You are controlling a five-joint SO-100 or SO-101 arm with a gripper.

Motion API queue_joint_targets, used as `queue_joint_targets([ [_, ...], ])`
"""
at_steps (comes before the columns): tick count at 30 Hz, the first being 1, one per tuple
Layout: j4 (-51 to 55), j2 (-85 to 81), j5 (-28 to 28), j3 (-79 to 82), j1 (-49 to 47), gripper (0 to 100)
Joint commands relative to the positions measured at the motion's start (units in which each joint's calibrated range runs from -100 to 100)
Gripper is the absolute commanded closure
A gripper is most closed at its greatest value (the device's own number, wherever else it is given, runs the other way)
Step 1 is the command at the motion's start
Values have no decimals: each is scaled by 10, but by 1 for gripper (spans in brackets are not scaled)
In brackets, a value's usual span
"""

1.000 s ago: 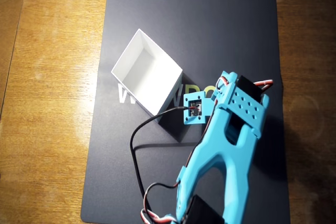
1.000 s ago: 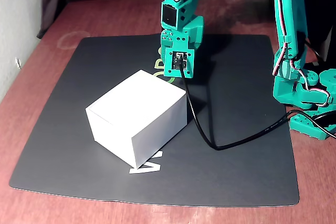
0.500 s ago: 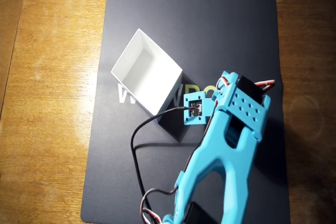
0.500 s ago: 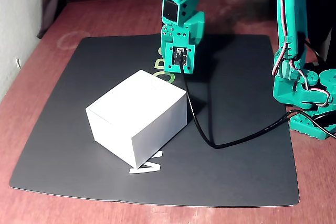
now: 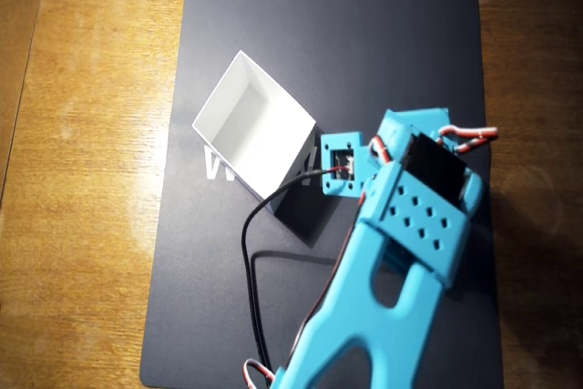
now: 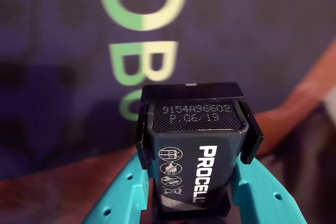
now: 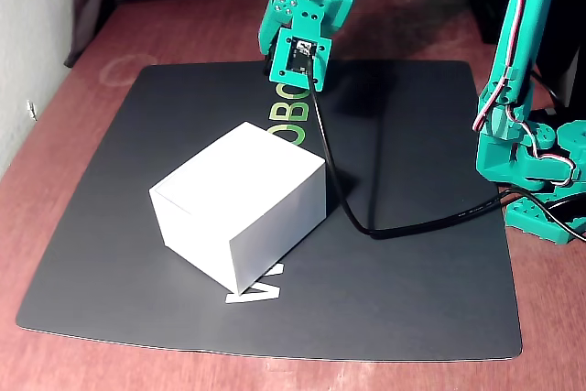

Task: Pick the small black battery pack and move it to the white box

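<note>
Two teal plastic fingers (image 6: 123, 195) of the gripper (image 6: 190, 203) sit closed against the long sides of the small black rectangular battery pack (image 6: 191, 150), white "PROCELL" lettering facing the wrist camera, stamped code on the end face; jaws only as wide as the pack, clamped on it. Pack is off the surface: wrist view shows the dark grey mat (image 6: 262, 35) with green letters blurred well behind it. Landmark is the square white thin-walled box (image 7: 240, 203). In the fixed view the gripper head (image 7: 298, 20) hangs above the mat's far side, beyond the box and apart from it; the pack itself can't be made out there. Overhead view: box (image 5: 253, 125) opening faces up, interior bare white, blue-looking arm (image 5: 392, 252) coming in from the lower edge, its wrist block (image 5: 339, 163) just beside the box's right corner, not over the opening. Black cable (image 7: 385, 229) runs from the gripper head down past the box's right side and across the mat toward the arm base (image 7: 536, 167). Box rests on the mat, partly covering white lettering (image 7: 256, 287). Mat lies on a brown wooden table (image 5: 82, 179).
</note>
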Motion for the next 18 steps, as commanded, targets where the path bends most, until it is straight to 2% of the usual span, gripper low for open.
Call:
queue_joint_targets([
  [1, 36, -85, -3, -14, -50, 92],
  [6, 65, -165, -22, -15, -135, 92],
  [14, 72, -273, -24, -15, -355, 92],
  [18, 72, -301, -56, -15, -453, 92],
])
